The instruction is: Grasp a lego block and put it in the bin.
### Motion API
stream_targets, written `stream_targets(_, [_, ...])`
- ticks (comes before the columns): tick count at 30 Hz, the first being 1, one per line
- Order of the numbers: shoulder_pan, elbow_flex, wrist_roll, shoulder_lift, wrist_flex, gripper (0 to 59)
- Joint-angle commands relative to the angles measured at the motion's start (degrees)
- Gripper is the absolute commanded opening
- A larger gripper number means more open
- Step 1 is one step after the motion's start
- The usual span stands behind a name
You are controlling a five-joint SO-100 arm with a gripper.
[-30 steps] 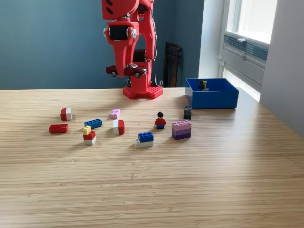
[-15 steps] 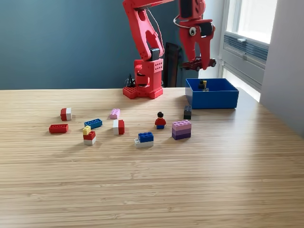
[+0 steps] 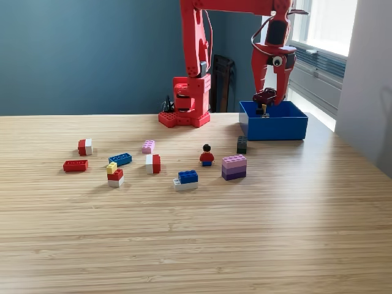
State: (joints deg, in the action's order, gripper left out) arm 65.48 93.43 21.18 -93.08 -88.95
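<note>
While the red and white block [image 3: 85, 146] and the flat red brick [image 3: 75, 165] at the exterior view's left wait on the table [image 3: 196, 245], along with the blue brick [image 3: 120, 159], the yellow-topped stack [image 3: 114, 174], the pink plate [image 3: 147, 146], the white and red block [image 3: 153, 163], the blue and white stack [image 3: 185, 179], the minifigure [image 3: 206, 155], the purple stack [image 3: 234, 166] and the black brick [image 3: 242, 144], your step in hand is further right: the release. Your gripper [image 3: 266, 96] hangs over the bin [image 3: 273, 126], its fingers pinching a small dark red piece [image 3: 264, 95]; its exact shape is too small to tell. To do this well, I would keep the piece inside the bin's walls, lower a little so it cannot bounce out, then spread the fingers cleanly and lift straight up. The bin is a shallow, square, bright blue open box, sitting on the table at the exterior view's right, just beyond the black brick, with a small dark and yellow piece [image 3: 264, 110] already inside near its back wall.
</note>
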Motion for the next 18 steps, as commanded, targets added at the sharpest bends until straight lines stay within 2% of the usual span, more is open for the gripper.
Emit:
stream_targets(1, [0.97, -9.76, -0.09, 6.86, 0.44, 0.1])
stream_targets(6, [2.11, -12.30, -0.70, 13.18, 0.26, 0.3])
stream_targets(7, [2.11, -12.39, -0.97, 13.97, 0.00, 3.4])
stream_targets(9, [2.02, -13.01, -1.49, 14.94, -0.88, 17.4])
stream_targets(12, [2.02, -14.15, -1.76, 15.91, -2.11, 27.4])
stream_targets(15, [2.02, -15.47, -1.93, 15.91, -3.08, 30.7])
stream_targets(18, [1.85, -19.42, -2.11, 15.91, -5.80, 30.6])
